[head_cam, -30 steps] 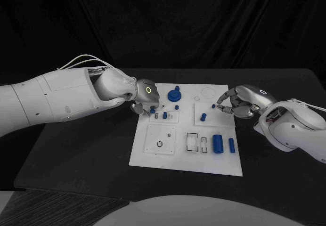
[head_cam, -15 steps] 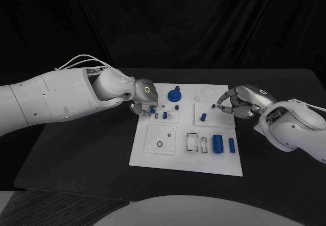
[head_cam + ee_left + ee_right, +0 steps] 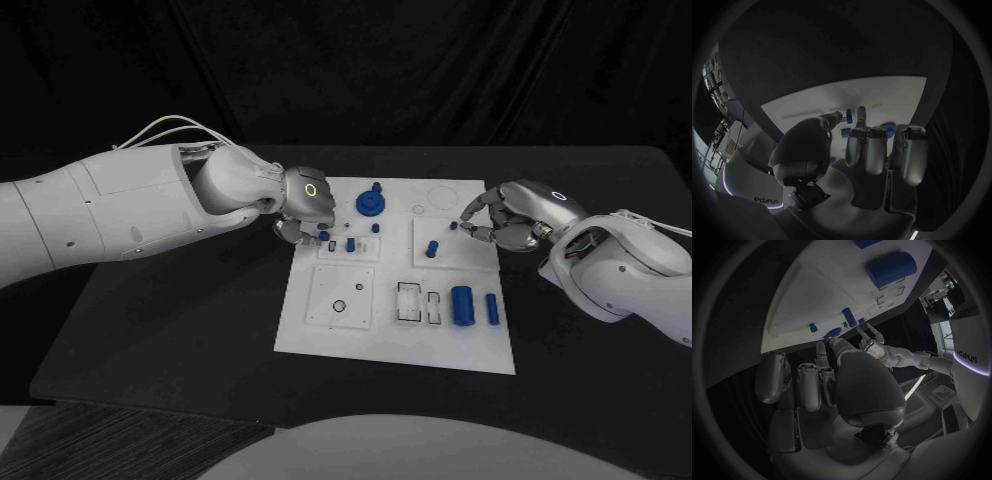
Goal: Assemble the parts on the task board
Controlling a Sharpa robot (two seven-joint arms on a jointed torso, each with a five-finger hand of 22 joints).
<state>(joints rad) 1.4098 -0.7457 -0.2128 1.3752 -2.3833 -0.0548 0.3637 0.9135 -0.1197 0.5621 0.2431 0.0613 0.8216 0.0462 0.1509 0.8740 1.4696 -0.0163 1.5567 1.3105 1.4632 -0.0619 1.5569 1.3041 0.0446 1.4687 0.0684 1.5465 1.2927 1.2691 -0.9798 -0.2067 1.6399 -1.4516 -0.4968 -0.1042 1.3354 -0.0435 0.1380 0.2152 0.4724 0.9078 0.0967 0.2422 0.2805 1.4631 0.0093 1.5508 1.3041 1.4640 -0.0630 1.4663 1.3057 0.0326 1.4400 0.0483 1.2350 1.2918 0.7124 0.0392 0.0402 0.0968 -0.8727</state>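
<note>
The white task board (image 3: 361, 330) lies mid-table. My left hand (image 3: 306, 208) hangs over its far left corner, fingertips down on a small blue peg (image 3: 325, 236). In the left wrist view the thumb (image 3: 832, 118) and a fingertip (image 3: 861, 112) pinch that peg (image 3: 848, 117). My right hand (image 3: 505, 215) hovers at the board's far right edge with its fingers curled. A small blue piece (image 3: 451, 226) sits just off its fingertips, and I cannot tell if they touch it. A blue round part with a knob (image 3: 371, 203) stands at the far middle.
More small blue pegs (image 3: 351, 243) (image 3: 375, 228) (image 3: 433, 248) stand in the board's far half. A large blue cylinder (image 3: 462, 305) and a thinner one (image 3: 492, 308) lie near the right edge, beside two rectangular slots (image 3: 411, 300). Bare black table (image 3: 173, 330) surrounds the board.
My left hand has shifted very slightly left and away over the board's far left corner. My right hand and the parts have stayed put.
</note>
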